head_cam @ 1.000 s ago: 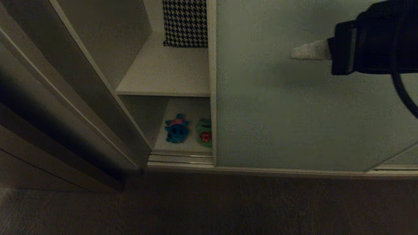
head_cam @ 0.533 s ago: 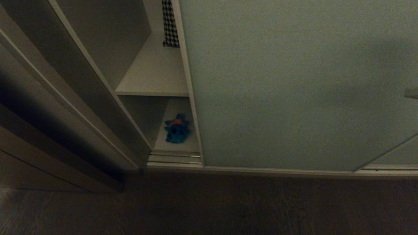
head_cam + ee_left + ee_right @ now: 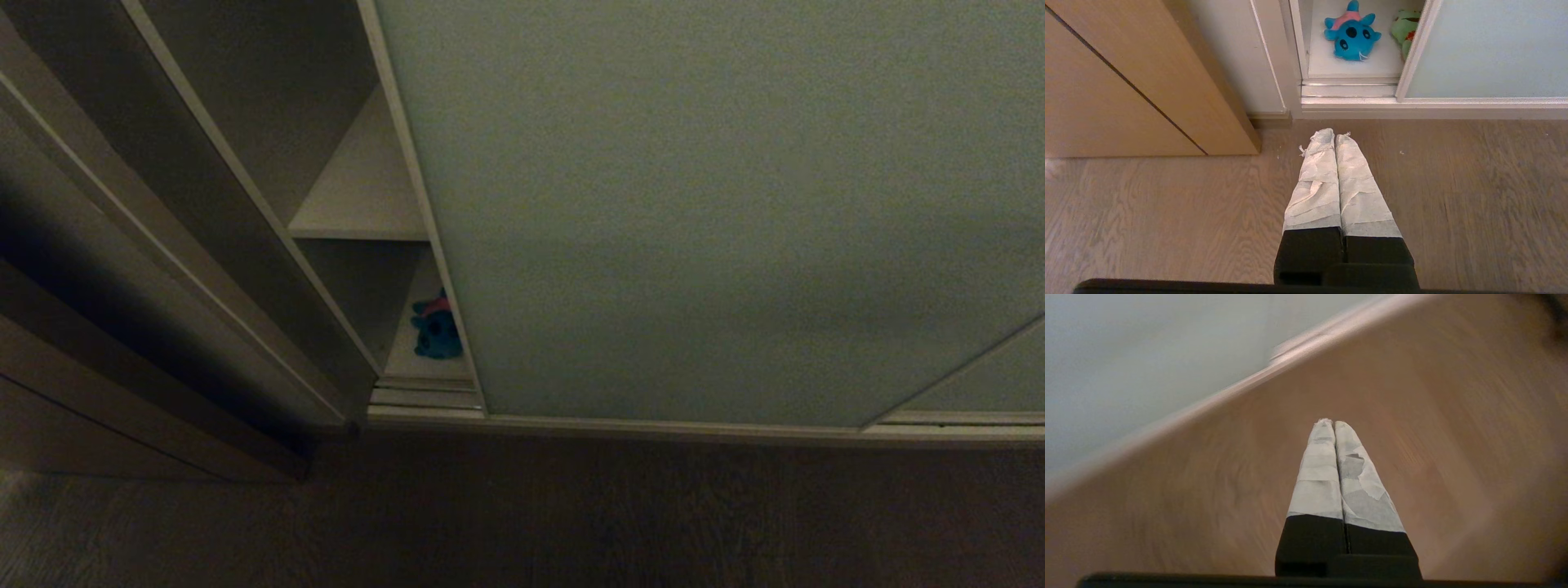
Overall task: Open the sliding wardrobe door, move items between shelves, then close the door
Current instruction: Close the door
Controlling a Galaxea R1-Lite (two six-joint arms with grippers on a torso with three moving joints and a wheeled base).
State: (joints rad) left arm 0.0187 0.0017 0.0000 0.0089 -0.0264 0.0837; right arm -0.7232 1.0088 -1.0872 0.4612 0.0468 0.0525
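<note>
The pale grey-green sliding wardrobe door point(image 3: 702, 212) covers nearly the whole opening; only a narrow gap stays at its left edge. Through that gap show a strip of the upper white shelf point(image 3: 359, 196) and, on the bottom shelf point(image 3: 1327, 61), the teal-blue plush toy point(image 3: 437, 331) point(image 3: 1351, 33). The green frog toy point(image 3: 1403, 28) peeks past the door's cream frame in the left wrist view only. My left gripper point(image 3: 1334, 134) hangs shut and empty above the wooden floor before the wardrobe. My right gripper point(image 3: 1329, 424) is shut and empty too, over the floor near the door's foot, outside the head view.
A brown wooden side panel point(image 3: 163, 269) point(image 3: 1139, 81) stands left of the opening. The ribbed metal floor track point(image 3: 424, 396) point(image 3: 1349, 90) runs under the door. Wooden floor point(image 3: 522, 514) lies in front.
The door has slid left, hiding the houndstooth cushion and the frog and half covering the blue toy. My right arm has left the head view.
</note>
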